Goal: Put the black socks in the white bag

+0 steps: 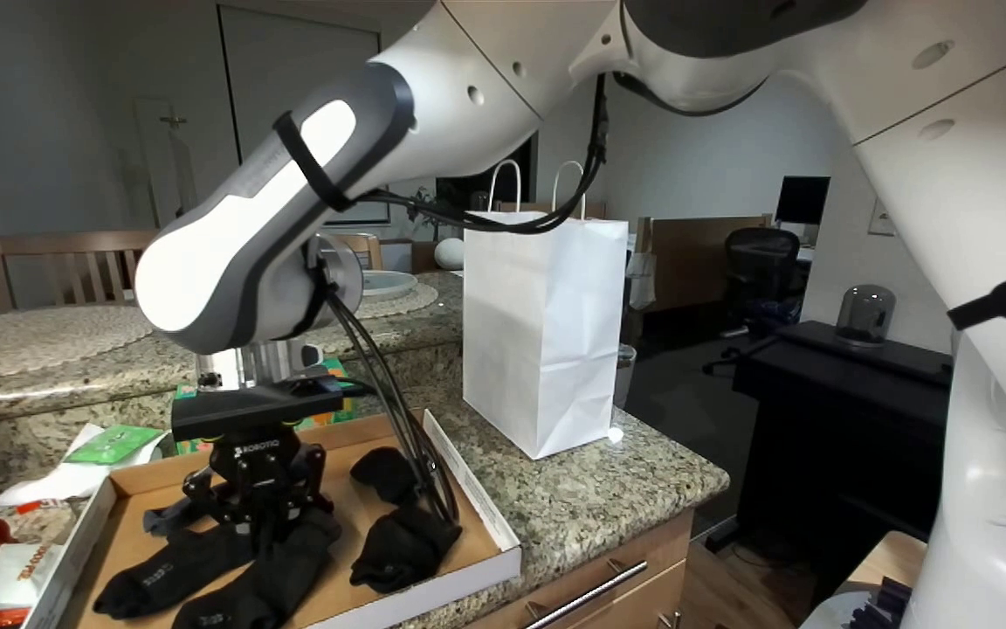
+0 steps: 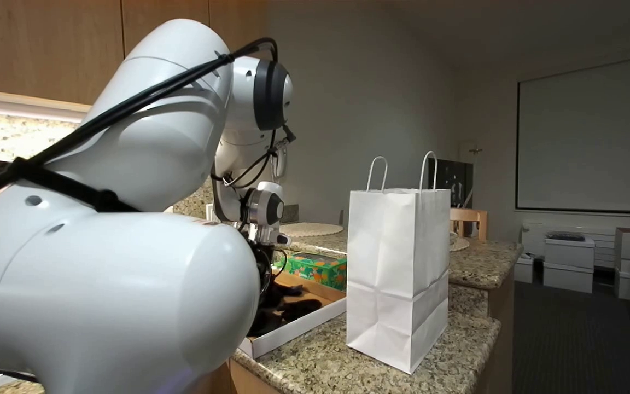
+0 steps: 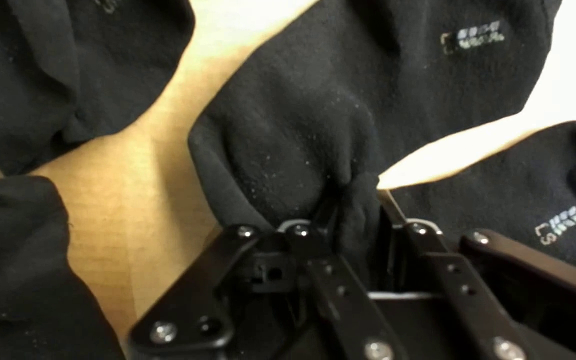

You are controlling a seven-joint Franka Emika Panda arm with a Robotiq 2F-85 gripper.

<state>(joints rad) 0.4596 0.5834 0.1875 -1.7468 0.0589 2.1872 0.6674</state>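
Observation:
Several black socks lie in a shallow cardboard tray [image 1: 478, 502] with white sides. My gripper [image 1: 263, 535] points down into the tray. In the wrist view, the gripper [image 3: 355, 215] has its fingers closed around a bunched fold of a black sock [image 3: 288, 135]; that sock still spreads over the tray floor. Another black sock [image 3: 523, 190] lies right beside it, and more socks [image 3: 68, 75] lie to the left. A white bag [image 1: 542, 332] stands upright on the counter beside the tray, handles up; it also shows in an exterior view [image 2: 383, 262], where the arm largely hides my gripper.
A green and orange patterned box [image 2: 320, 269] stands behind the tray. A red and white packet [image 1: 1, 577] and a green packet [image 1: 116, 444] lie beside the tray. A raised granite ledge [image 1: 58, 367] runs behind. The counter edge [image 1: 686, 489] lies just past the bag.

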